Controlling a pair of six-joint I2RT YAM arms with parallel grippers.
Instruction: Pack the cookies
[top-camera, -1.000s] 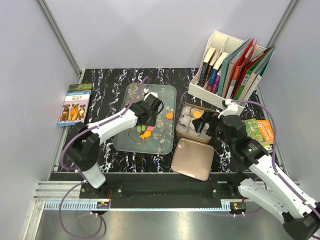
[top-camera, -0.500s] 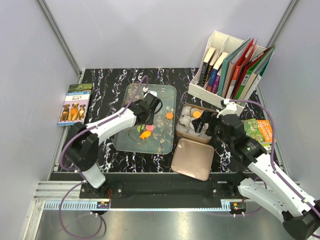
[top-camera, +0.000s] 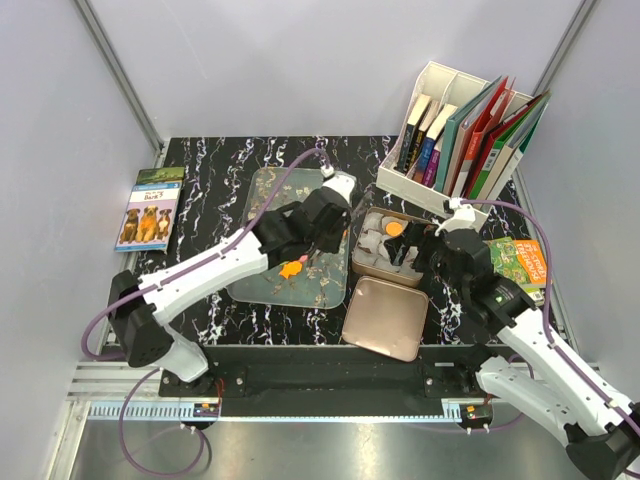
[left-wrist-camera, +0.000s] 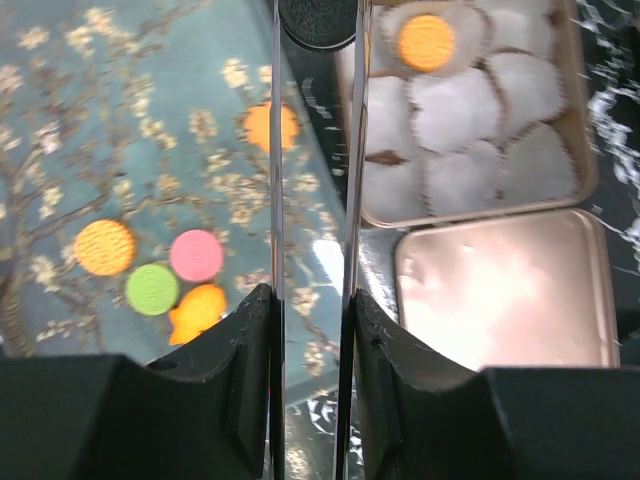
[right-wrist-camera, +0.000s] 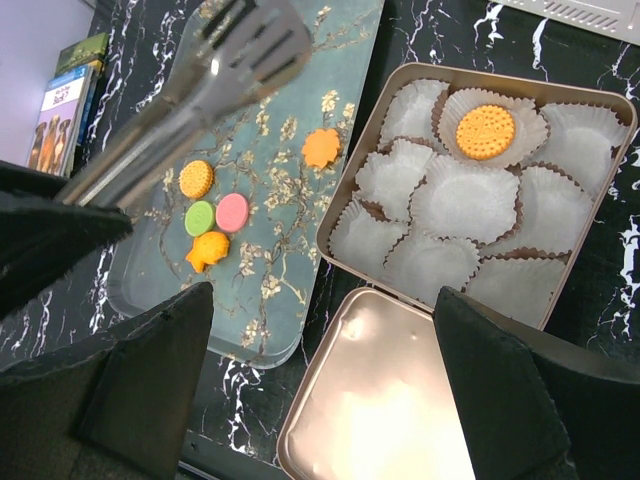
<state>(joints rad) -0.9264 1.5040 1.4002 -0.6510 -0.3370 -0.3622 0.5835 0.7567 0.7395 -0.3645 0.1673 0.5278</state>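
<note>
My left gripper (left-wrist-camera: 312, 295) is shut on a pair of metal tongs (left-wrist-camera: 277, 150), whose tips pinch a black cookie (left-wrist-camera: 318, 18) near the corner of the gold tin (left-wrist-camera: 588, 160). On the floral tray (left-wrist-camera: 60, 110) lie a round orange cookie (left-wrist-camera: 105, 246), a green one (left-wrist-camera: 152, 288), a pink one (left-wrist-camera: 196, 254), an orange fish-shaped one (left-wrist-camera: 198, 310) and an orange flower-shaped one (left-wrist-camera: 270, 126). One orange cookie (right-wrist-camera: 485, 131) sits in a paper cup in the tin. My right gripper (right-wrist-camera: 320, 330) stands open above the tin's lid (right-wrist-camera: 380, 410), holding nothing.
The tin (top-camera: 357, 262) holds several white paper cups (right-wrist-camera: 465, 200). Its lid (top-camera: 385, 318) lies in front of it. A white rack of books (top-camera: 465, 140) stands at the back right, a booklet (top-camera: 150, 208) at the left, and a green booklet (top-camera: 520, 258) under the right arm.
My left arm has swung right from the middle of the tray toward the tin, carrying the tongs, and its jaws have narrowed on them. The right arm has barely moved.
</note>
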